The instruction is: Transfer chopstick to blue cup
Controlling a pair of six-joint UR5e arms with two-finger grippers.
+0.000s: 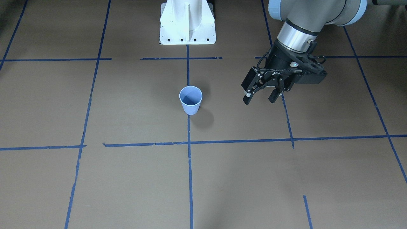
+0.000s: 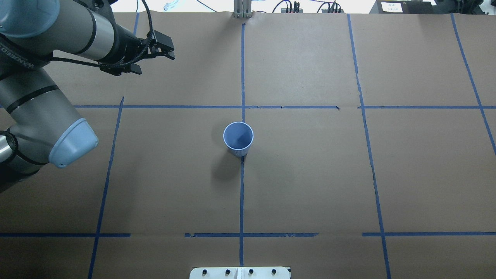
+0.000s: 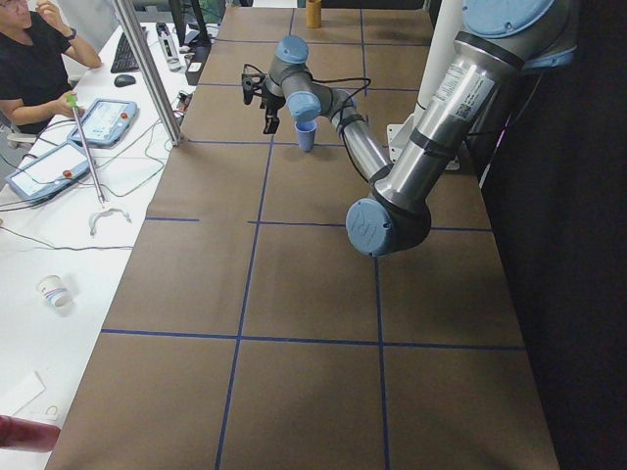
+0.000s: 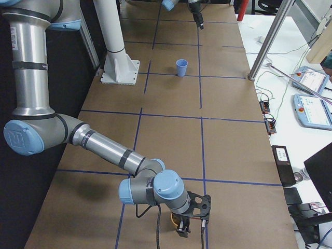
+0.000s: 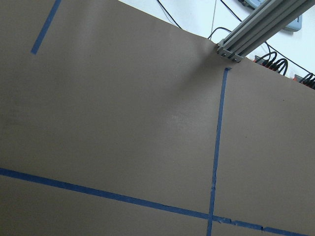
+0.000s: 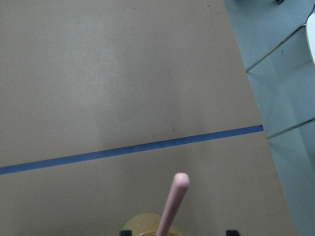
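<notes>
The chopstick (image 6: 173, 204) rises out of a tan container (image 6: 142, 225) at the robot's right end of the surface (image 1: 127, 181). It is well apart from the blue cup (image 1: 190, 100), which stands upright and empty at the middle, on a blue tape line. The right gripper (image 4: 190, 227) hovers over that container. Only dark slivers of it show at the lower edge of its wrist view, but it is still mostly open and not yet clenched on the stick. The left gripper (image 1: 259, 99) hangs released and empty, off to its own side of the cup. The first risk, as I judge it, is the pick: a thin round stick caught off-centre can roll or slip between the fingers, and a slanted pull could tip the container. The long carry comes next, where a loose hold would let the stick swing. At the cup, a slanted drop could strike the rim, topple the light cup, or let the stick lever out.
</notes>
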